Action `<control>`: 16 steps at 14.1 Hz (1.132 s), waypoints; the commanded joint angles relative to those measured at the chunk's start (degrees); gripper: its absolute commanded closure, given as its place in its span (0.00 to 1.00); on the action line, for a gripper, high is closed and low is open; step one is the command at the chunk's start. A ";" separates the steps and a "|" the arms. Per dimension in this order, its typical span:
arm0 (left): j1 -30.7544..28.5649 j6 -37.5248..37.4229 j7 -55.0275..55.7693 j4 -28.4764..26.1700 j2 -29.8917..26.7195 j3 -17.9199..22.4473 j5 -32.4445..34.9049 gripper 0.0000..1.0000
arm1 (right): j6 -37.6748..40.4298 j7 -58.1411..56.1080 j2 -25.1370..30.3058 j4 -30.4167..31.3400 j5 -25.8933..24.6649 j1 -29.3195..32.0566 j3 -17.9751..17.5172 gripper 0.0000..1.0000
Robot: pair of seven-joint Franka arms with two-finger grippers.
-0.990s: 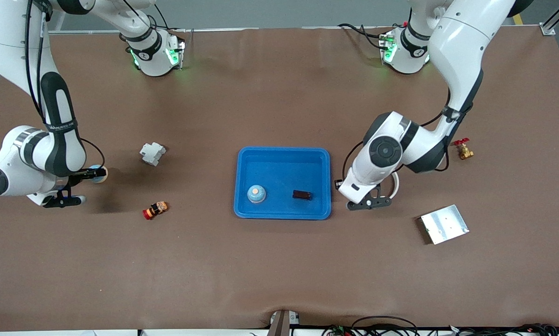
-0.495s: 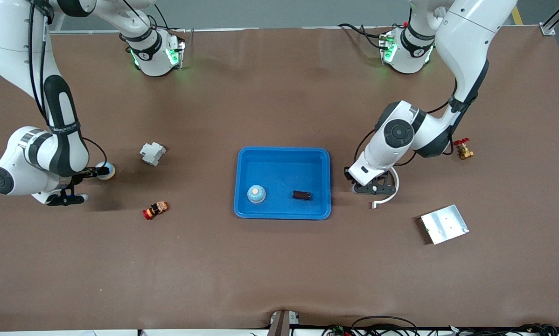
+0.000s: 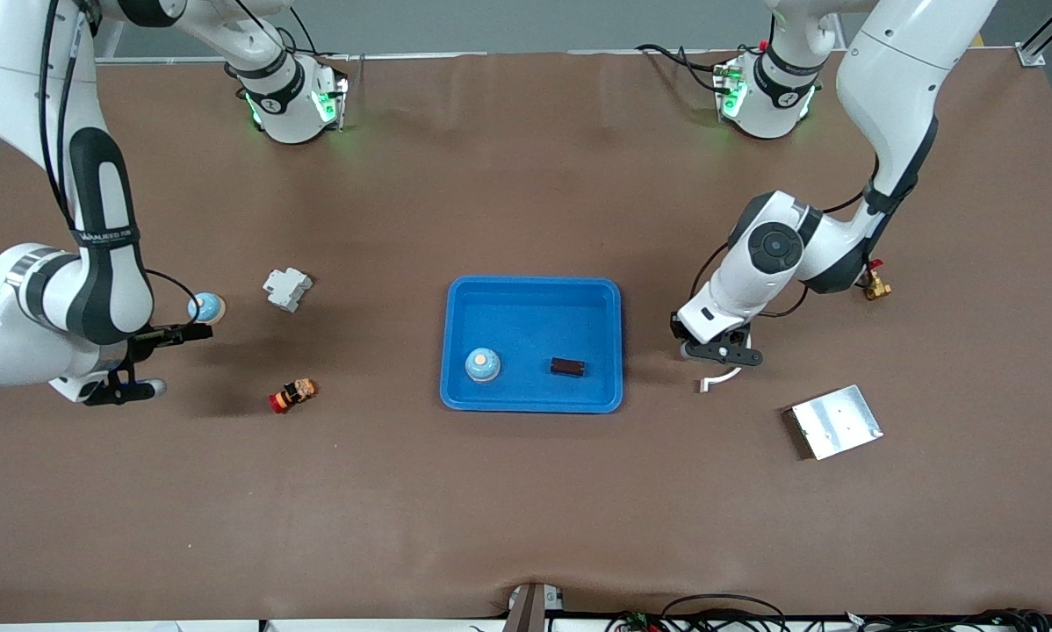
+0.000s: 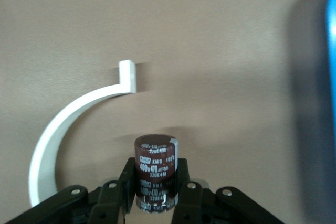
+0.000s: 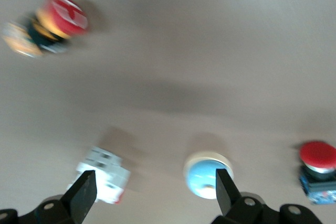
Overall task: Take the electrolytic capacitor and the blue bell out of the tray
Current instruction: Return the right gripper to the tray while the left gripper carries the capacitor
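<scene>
Overhead front view, clock directions read with twelve toward the robot bases. A brown, matte counter [image 3: 526, 509] carries a shallow blue plastic tray [image 3: 533, 290] with rounded corners at its centre. Inside the tray sit a small blue dome with a white top [image 3: 483, 365] and, at its three o'clock, a dark rectangular block [image 3: 568, 366].

The left end effector [image 3: 721, 353] hangs over the counter at the tray's three o'clock. Its fingers are clamped on the capacitor [image 4: 156, 156], a brown cylinder with a printed sleeve and a dark brown top, held upright. Under it lies a white plastic arc [image 3: 717, 379] with a squared tip. A flat, shiny metal plate [image 3: 835, 421] lies at the arc's four o'clock, and a brass valve with a red handle [image 3: 875, 283] at its two o'clock.

The right end effector [image 3: 170, 360] is over the counter at the tray's nine o'clock, fingers spread apart and holding nothing. The bell [image 3: 207, 307], a glossy blue dome on a white rim, rests on the counter near it. A white boxy block [image 3: 287, 288] lies at the bell's two o'clock, a red-capped button [image 3: 291, 395] at its five o'clock.
</scene>
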State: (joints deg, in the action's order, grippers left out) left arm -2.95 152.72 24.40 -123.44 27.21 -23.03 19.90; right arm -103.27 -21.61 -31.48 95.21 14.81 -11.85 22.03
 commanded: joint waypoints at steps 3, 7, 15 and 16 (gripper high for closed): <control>-1.18 2.32 0.03 -1.80 -0.49 -0.61 1.90 1.00 | 3.33 16.92 0.11 -5.90 6.34 -8.88 -2.24 0.00; -0.65 4.15 0.39 -2.24 0.30 -0.61 1.90 1.00 | 2.20 35.72 -3.83 -13.27 8.13 -17.13 -4.54 0.00; -0.30 4.86 0.56 -2.07 2.94 -0.43 2.86 1.00 | -17.48 64.75 -14.38 -17.68 7.52 -30.86 -10.16 0.00; -0.30 4.86 0.56 -1.98 3.11 -0.43 3.13 1.00 | -17.50 66.34 -16.40 -19.52 7.25 -31.82 -10.08 0.00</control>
State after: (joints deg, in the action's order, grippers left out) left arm -3.06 156.49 24.40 -125.25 29.26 -23.25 21.25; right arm -120.81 40.97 -43.49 80.75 21.85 -43.77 12.46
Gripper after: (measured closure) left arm 0.661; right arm 0.000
